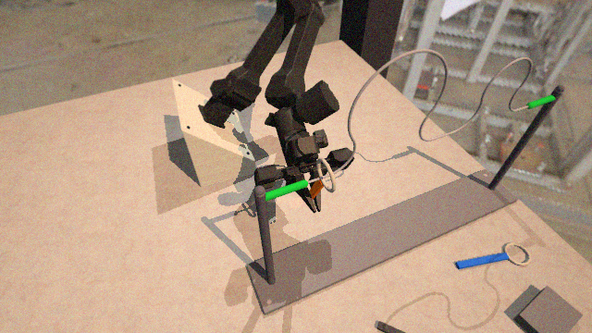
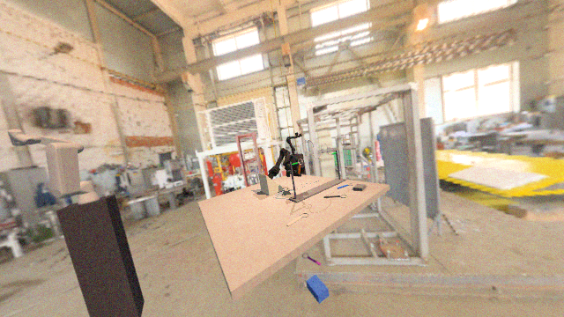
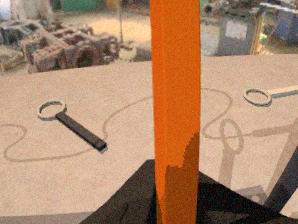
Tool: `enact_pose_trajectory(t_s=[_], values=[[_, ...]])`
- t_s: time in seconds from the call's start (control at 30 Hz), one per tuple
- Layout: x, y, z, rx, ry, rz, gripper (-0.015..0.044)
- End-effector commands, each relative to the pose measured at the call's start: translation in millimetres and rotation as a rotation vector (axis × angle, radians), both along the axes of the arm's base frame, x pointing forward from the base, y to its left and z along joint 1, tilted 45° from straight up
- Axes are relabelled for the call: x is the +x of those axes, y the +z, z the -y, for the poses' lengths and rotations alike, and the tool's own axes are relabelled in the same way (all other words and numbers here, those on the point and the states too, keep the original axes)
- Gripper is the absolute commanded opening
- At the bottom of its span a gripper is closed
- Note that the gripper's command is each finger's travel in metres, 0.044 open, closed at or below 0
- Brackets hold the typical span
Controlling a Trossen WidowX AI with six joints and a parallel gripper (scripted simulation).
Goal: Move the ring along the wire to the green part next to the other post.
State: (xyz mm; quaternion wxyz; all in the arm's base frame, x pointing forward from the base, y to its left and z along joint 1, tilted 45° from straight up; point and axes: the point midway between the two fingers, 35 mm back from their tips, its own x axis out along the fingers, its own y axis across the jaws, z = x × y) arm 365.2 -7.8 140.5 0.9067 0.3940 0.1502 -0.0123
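The ring (image 1: 330,177) is around the thin grey wire (image 1: 349,121), just beyond the inner end of the near green part (image 1: 287,190) (image 2: 295,163). I cannot tell whether ring and wire touch. My gripper (image 1: 316,211) (image 3: 162,168) is shut on the orange handle (image 1: 315,190) (image 3: 176,100), which hangs below the ring and stands upright in the wrist view. The near post (image 1: 265,236) is left of the gripper in the top view. The far green part (image 1: 541,102) is at the far post (image 1: 524,141), beyond several bends. The ring itself is out of the wrist view.
The base plate (image 1: 393,231) joins the posts. A pale angled panel (image 1: 213,162) stands left of the arm. A blue-handled ring (image 1: 483,260), a grey block (image 1: 550,310), a black-handled ring (image 3: 80,131) and a pale-handled ring (image 3: 285,92) lie on the table.
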Motion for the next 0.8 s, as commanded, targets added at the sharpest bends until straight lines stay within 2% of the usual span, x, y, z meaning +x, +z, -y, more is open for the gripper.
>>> enact_pose_trajectory(t_s=[0.0, 0.77], values=[[-2.0, -9.4, 3.5, -0.021, -0.001, -0.016, -0.0150], [-3.0, -28.2, 22.0, -0.050, -0.004, -0.018, -0.0150]])
